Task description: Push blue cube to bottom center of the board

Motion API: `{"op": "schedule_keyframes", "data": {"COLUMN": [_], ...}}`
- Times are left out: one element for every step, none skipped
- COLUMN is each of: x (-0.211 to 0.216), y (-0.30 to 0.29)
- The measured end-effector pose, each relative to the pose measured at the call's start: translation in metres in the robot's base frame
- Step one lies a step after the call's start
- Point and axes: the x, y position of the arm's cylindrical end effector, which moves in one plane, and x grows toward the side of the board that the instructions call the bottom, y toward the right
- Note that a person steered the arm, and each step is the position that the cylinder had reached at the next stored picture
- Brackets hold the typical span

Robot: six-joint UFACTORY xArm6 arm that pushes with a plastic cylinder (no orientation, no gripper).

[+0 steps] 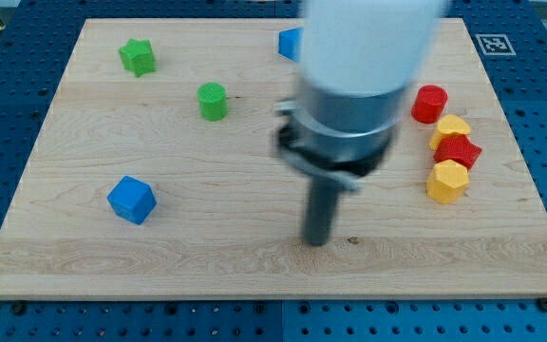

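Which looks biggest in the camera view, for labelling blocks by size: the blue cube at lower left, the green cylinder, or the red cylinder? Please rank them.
1. blue cube, clearly largest, though it lies nearer the view's bottom.
2. red cylinder and green cylinder: they look alike, so no ranking.

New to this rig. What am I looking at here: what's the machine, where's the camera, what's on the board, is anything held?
One camera, looking down at a wooden board on a blue perforated table; where it is mounted isn't recorded. The big blurred white and grey shape is the robot arm. It has no gripper, only a dark rod, so nothing is held: it pushes blocks by sliding my tip along the board.

On the board: a blue cube at the view's left, the block to be pushed; a green star-like block and a green cylinder above it; another blue block at the top, partly hidden by the arm; and a red and yellow cluster on the right.

My tip stands well right of the blue cube, touching no block.
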Motion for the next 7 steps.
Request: {"op": "schedule_keyframes", "data": {"x": [0.012,0.005,-0.055,-0.06,-0.056,-0.041,-0.028], "y": [-0.1,-0.199,-0.237,-0.235,-0.194,-0.159,-0.154]}}
